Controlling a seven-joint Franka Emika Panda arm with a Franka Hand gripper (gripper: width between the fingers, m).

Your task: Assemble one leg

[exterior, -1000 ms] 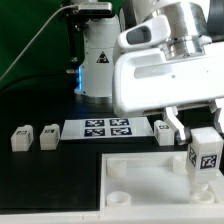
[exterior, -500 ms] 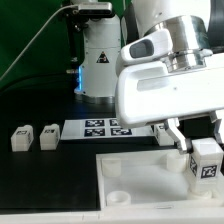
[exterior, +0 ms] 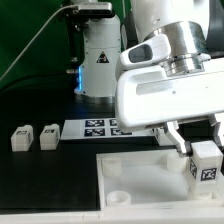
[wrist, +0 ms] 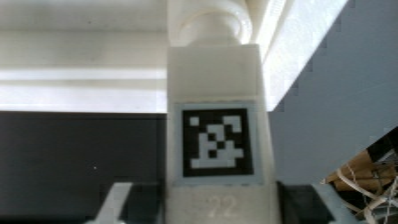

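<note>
White plastic, the leg [exterior: 206,160] stands upright between the jaws, which are closed on its two sides. One silver finger [exterior: 178,140] shows slanting down to it from the arm's broad white housing [exterior: 165,90]. The leg's black-and-white tag [exterior: 208,171] faces the exterior camera. In the wrist view the held leg fills the middle of the picture, with a rounded peg [wrist: 214,20] at the end farthest from the jaws.

Directly beneath the jaws lies the flat white square panel [exterior: 140,165], and a round socket [exterior: 117,172] lies at its corner away from them. The leg's lower end is over the panel, but whether it touches cannot be told.

Two loose legs [exterior: 18,140] [exterior: 48,136] sit on the black worktop [exterior: 40,175], well apart from the jaws toward the exterior view's left. The marker board [exterior: 105,127] lies between those two and the jaws.
</note>
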